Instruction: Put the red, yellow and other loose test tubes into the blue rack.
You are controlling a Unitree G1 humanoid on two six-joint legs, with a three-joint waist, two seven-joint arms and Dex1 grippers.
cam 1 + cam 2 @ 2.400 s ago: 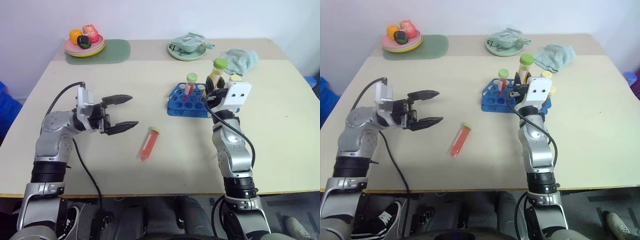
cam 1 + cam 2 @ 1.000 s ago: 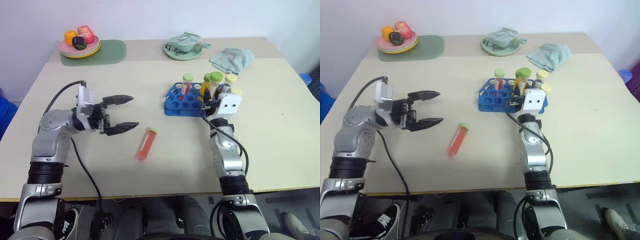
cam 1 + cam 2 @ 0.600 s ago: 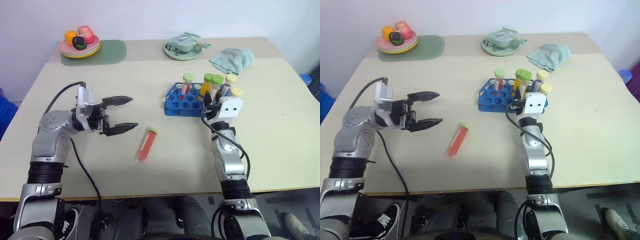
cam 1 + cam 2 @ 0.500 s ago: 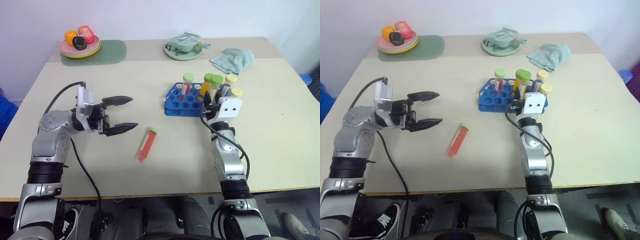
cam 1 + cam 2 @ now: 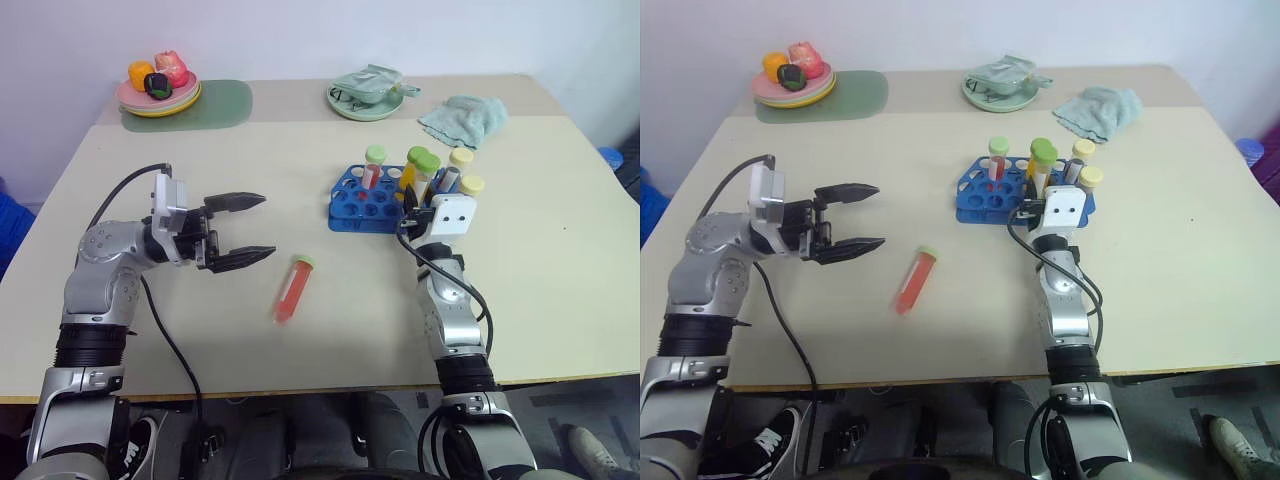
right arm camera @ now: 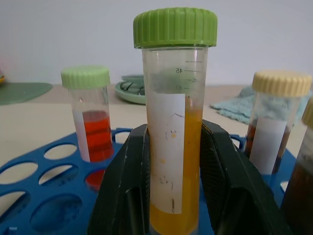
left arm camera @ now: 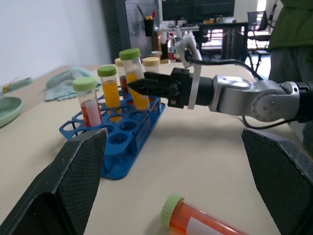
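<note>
The right gripper (image 6: pixel 171 196) is clamped on a green-capped plastic test tube of yellow liquid (image 6: pixel 174 122), held upright over the blue plastic rack (image 5: pixel 362 208). It sits lower and closer to the rack holes than 2.4 s earlier, when it was raised well above them. The rack stands right of the beige table's (image 5: pixel 560 260) centre. The left gripper (image 5: pixel 252 228), fingers spread wide and empty, has not shifted. A loose green-capped tube of red liquid (image 5: pixel 290 289) lies unmoved near the table's middle, beside the left gripper.
</note>
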